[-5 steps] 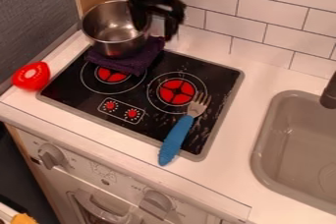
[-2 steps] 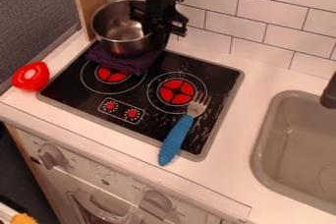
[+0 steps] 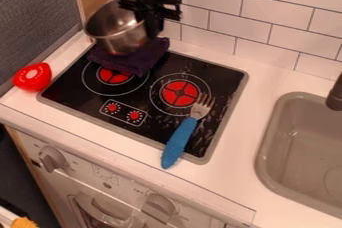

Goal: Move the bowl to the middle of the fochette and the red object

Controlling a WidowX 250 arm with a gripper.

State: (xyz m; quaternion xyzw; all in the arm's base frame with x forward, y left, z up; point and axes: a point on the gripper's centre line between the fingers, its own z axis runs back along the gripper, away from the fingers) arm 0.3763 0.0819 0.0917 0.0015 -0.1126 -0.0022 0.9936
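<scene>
The metal pot (image 3: 121, 40) tilts over the purple cloth (image 3: 141, 59), gripper (image 3: 151, 19) at its rim; clenched or not, I can't tell. Placing it between fork (image 3: 182, 137) and red toy vegetable (image 3: 32, 77) remains undone.

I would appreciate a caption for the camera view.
Gripper at the metal bowl, with blue-handled fork and red object apart.

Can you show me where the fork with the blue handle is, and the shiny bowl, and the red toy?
Fork (image 3: 178, 144), camera view: on its blue handle.
Metal bowl (image 3: 119, 43), camera view: on its outer wall.
Red toy (image 3: 33, 83), camera view: on its red part, below the white patch.
</scene>
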